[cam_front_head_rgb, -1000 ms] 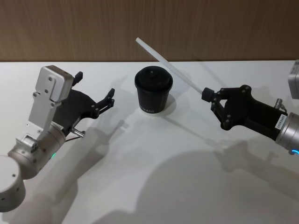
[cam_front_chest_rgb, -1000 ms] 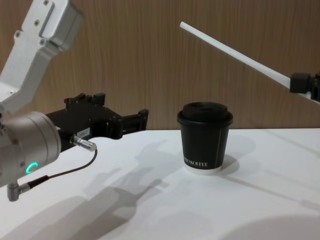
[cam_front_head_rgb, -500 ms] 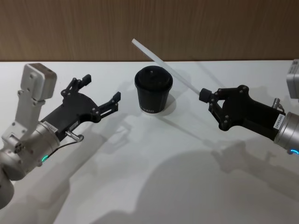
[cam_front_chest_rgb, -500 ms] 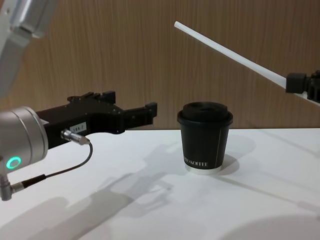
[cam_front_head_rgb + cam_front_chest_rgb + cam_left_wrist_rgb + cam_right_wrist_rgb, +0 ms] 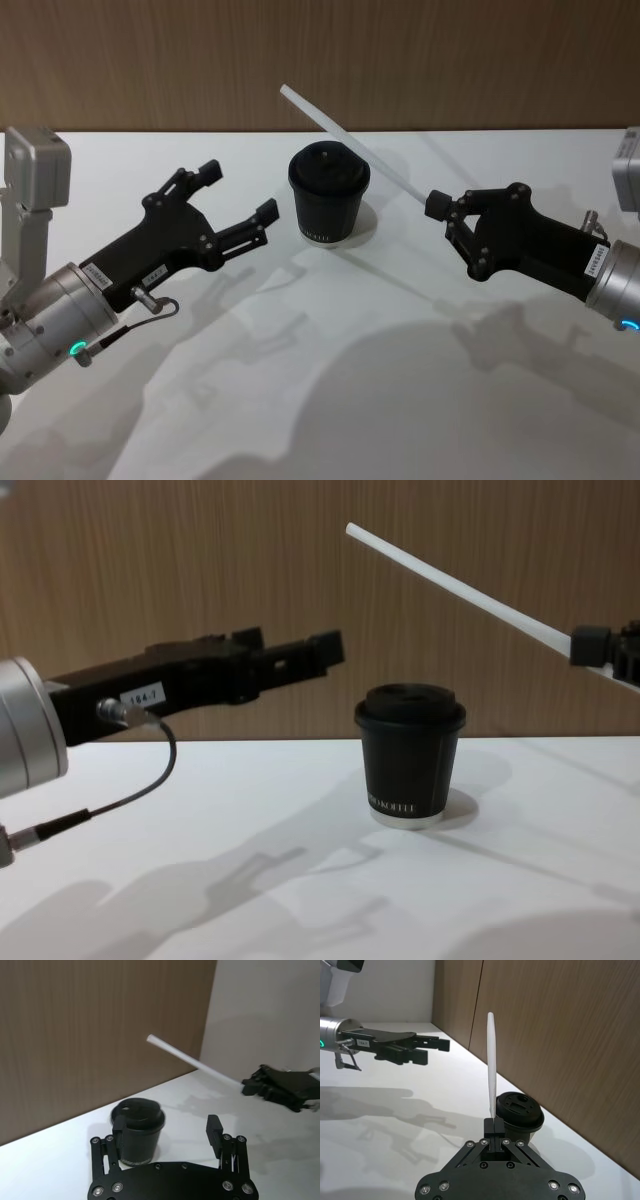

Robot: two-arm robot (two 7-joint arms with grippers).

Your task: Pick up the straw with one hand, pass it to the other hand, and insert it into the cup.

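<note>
Straw [image 5: 352, 141]: off the tabletop [image 5: 350, 400], held slanting in the air; its low end is pinched by the right gripper and its free end rises over the cup toward the wooden wall; it has crept slightly toward the robot's left in the last second
Right gripper [image 5: 437, 205]: just right of the cup, fingers closed on the straw's lower end; it has barely shifted, only easing leftward
Left gripper [image 5: 240, 190]: the big change; it has swung round and reached forward, from well left of the cup to just beside it, fingers spread wide and holding nothing
Cup [image 5: 329, 195]: upright with its lid on, between the two grippers, unmoved, nothing in it yet
Gap: from the chest view the left fingers [image 5: 325, 646] sit below the straw's free half [image 5: 460, 585] and do not touch it
Meaning: the pick-up looks done and the handover is being lined up; the open fingers likely need to rise and close around the shaft before the right gripper can let go
Remaining: transfer, then insertion through the lid
</note>
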